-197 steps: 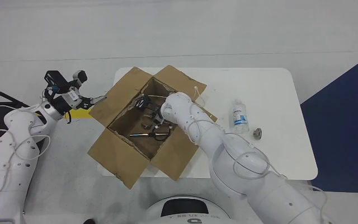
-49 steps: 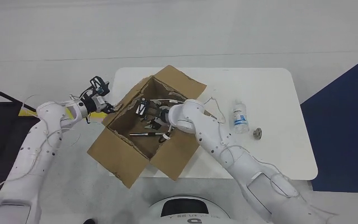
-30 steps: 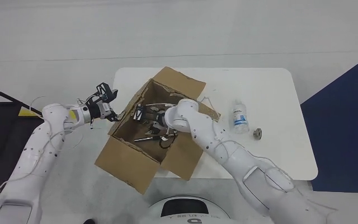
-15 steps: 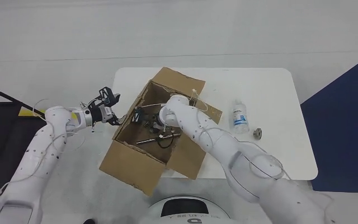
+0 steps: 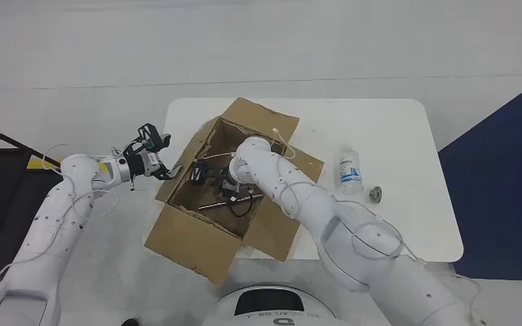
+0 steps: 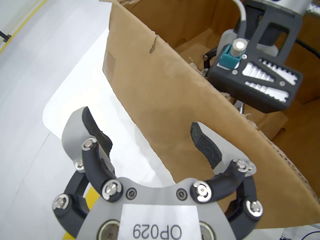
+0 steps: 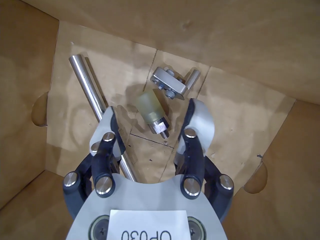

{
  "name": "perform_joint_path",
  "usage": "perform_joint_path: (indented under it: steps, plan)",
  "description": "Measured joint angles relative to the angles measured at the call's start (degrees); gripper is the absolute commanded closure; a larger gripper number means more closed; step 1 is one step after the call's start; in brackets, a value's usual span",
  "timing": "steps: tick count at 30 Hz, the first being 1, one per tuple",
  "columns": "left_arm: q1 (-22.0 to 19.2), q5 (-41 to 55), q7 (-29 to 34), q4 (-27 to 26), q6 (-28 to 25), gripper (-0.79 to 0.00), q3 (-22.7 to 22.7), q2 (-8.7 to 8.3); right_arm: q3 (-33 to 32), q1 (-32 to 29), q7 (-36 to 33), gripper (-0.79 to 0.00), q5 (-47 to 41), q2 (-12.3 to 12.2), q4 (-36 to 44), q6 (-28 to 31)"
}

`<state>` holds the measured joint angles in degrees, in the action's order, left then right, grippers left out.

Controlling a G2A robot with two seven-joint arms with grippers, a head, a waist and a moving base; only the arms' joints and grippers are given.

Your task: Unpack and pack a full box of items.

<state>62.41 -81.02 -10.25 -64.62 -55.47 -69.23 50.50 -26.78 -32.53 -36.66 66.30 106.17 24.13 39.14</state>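
Currently unpacking, I'd say. The white table is carrying a brown cardboard box at its left end, flaps open. Inside it the right gripper is hanging low, jaws spread and empty. The left gripper is waiting just beside the box's outer wall, likewise spread and gripping nothing. A long steel rod is lying on the box floor, passing under one right finger. A clear plastic bottle is lying out on the table. A translucent yellowish cylinder with a threaded metal stud is sitting between the right jaws, with a small grey bracket plate at its plain end. A small round metal part is resting near the bottle. The next move is probably calling for a straight descent and a squeeze across the cylinder, avoiding the rod.
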Motion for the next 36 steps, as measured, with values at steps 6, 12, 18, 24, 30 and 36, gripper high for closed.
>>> perform_joint_path:
  steps: [6,12,18,24,30,36]
  plan:
    - [-0.1,0.8,0.0,0.5,-0.1,-0.785,-0.3,-0.02,0.9,0.4,0.0,-0.314,0.4,1.5,-3.0,-0.2]
    - [0.0,1.7,0.5,0.4,-0.4,-0.785,-0.6,-0.05,0.9,1.5,0.7,0.0,-0.2,2.6,-5.6,0.9]
    - [0.3,2.0,0.8,0.2,0.0,-0.785,-0.3,0.07,0.5,2.6,4.4,0.0,0.6,2.3,-6.1,1.0]
    - [0.1,2.6,1.6,-0.6,-0.1,-0.785,-0.3,0.1,0.0,2.8,8.2,0.0,2.3,1.0,-4.7,0.3]
    - [0.1,3.3,2.9,-1.4,-0.2,-0.785,-0.4,0.12,-1.0,1.6,10.5,0.0,4.3,-1.4,-0.4,-1.3]
    - [0.0,3.2,3.6,-1.6,-0.6,-0.785,-0.8,-0.03,-2.9,-2.8,7.5,0.0,8.2,-5.4,11.1,-6.0]
